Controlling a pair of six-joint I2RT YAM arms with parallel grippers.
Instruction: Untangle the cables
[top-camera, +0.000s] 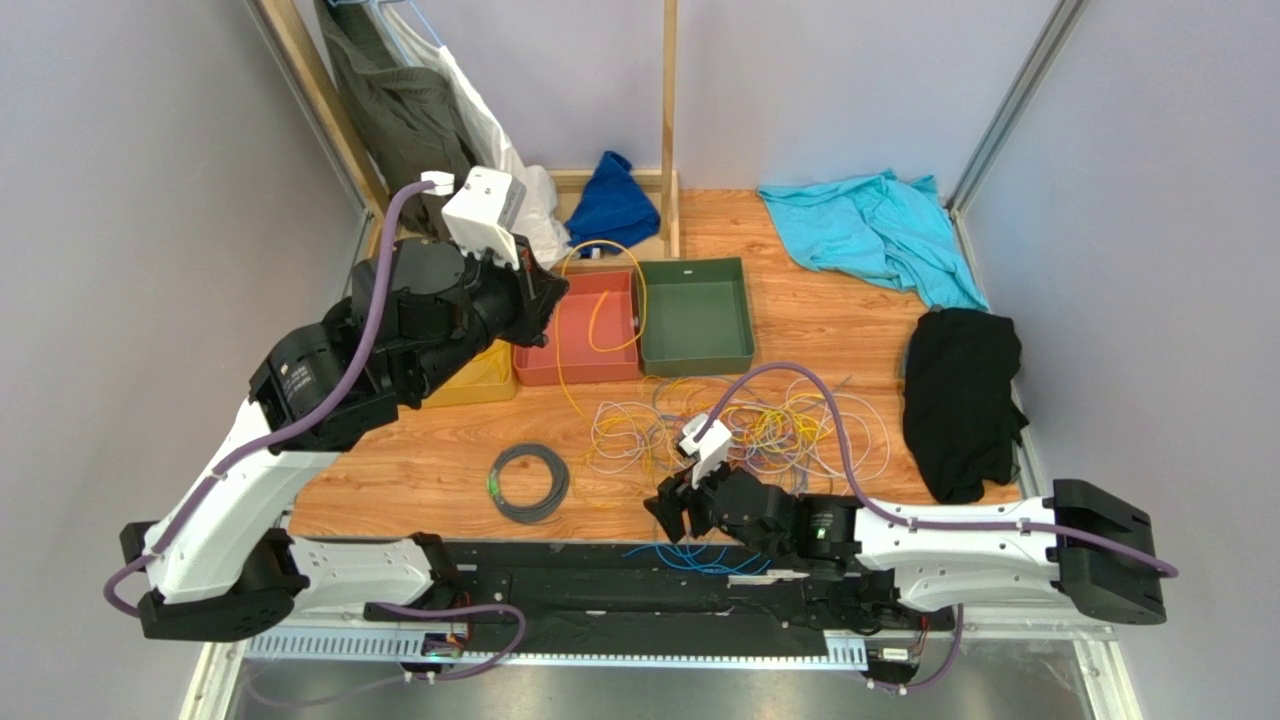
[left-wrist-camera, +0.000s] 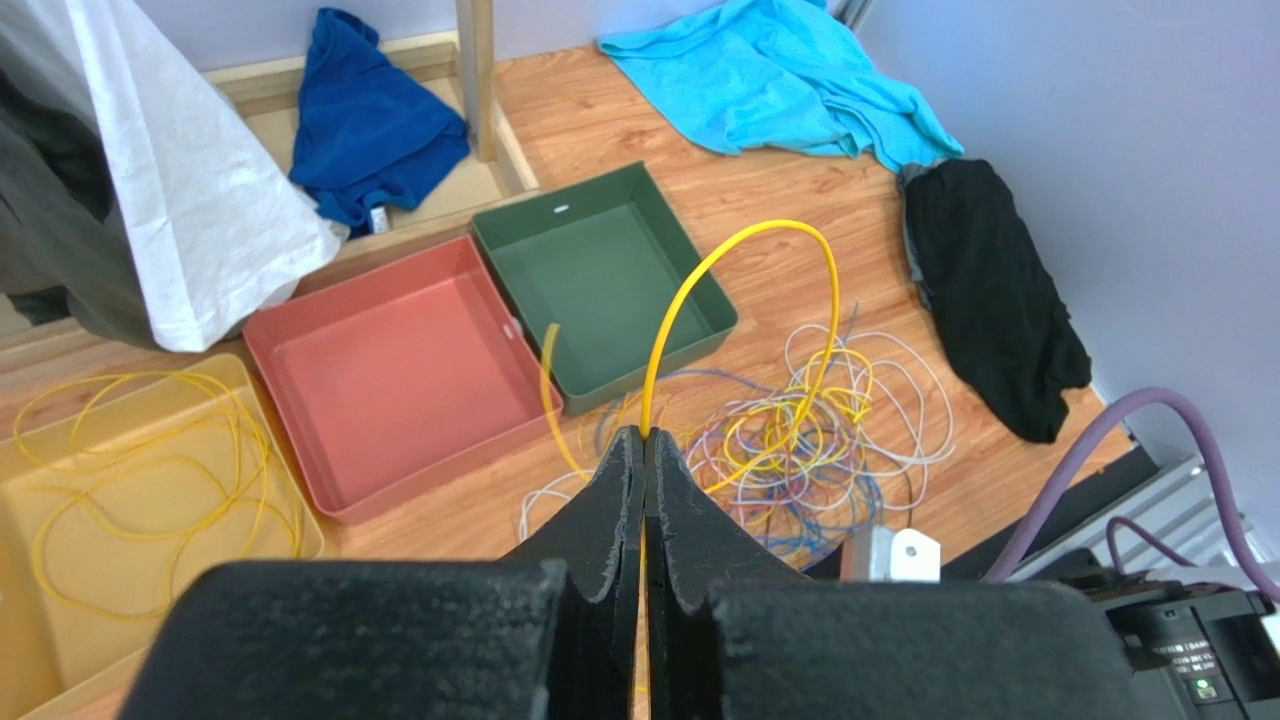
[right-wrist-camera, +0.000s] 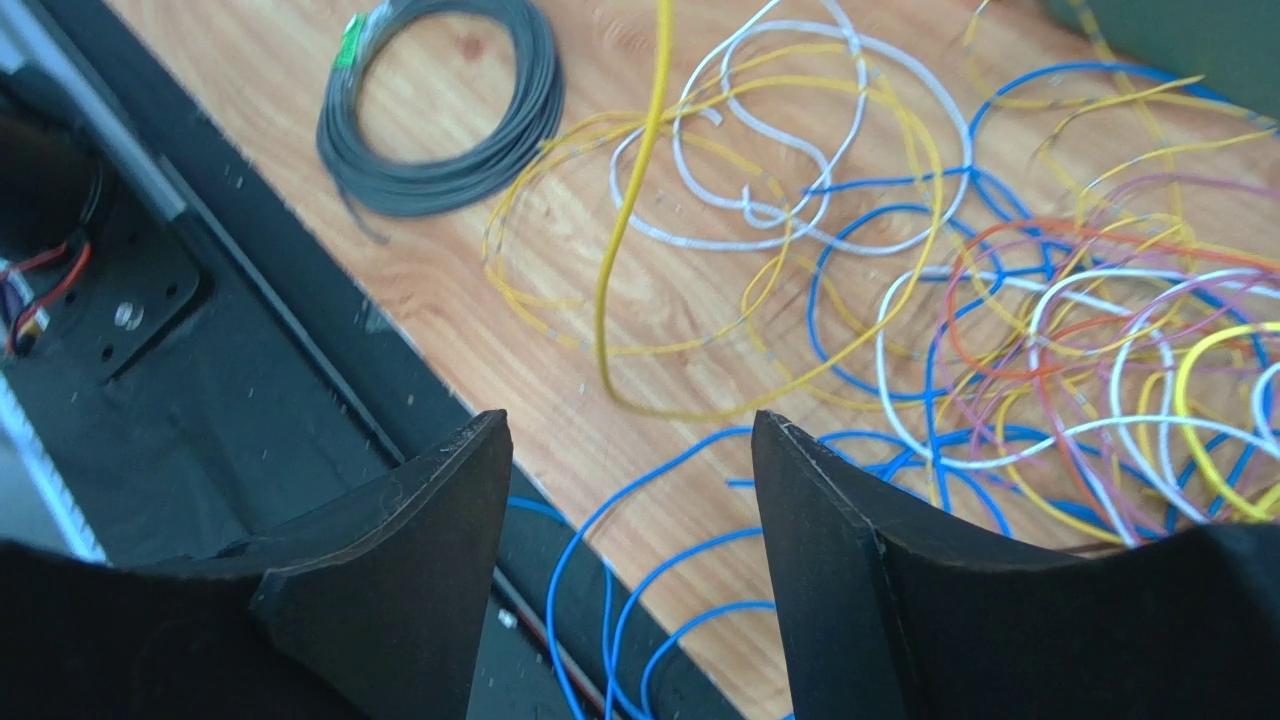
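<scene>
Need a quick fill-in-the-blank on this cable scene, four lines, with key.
The cable pinched in the left end effector is ____.
The right end effector stands ____, holding nothing.
The black coil carries a ____ tag.
Between the yellow tray and the green tray sits the ____ tray.
Missing: yellow; open; green; red.

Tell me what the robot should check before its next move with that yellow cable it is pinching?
1. Grip of the left gripper on the yellow cable: ok, shut on it.
2. The yellow cable free of the tangle: not ok, its far part drops into it.
3. The right gripper open and empty: ok.
4. All blue cables on the table: not ok, some loops lie over the black base rail.
5. Knots on the yellow cable inside the tangle: cannot tell.
</scene>
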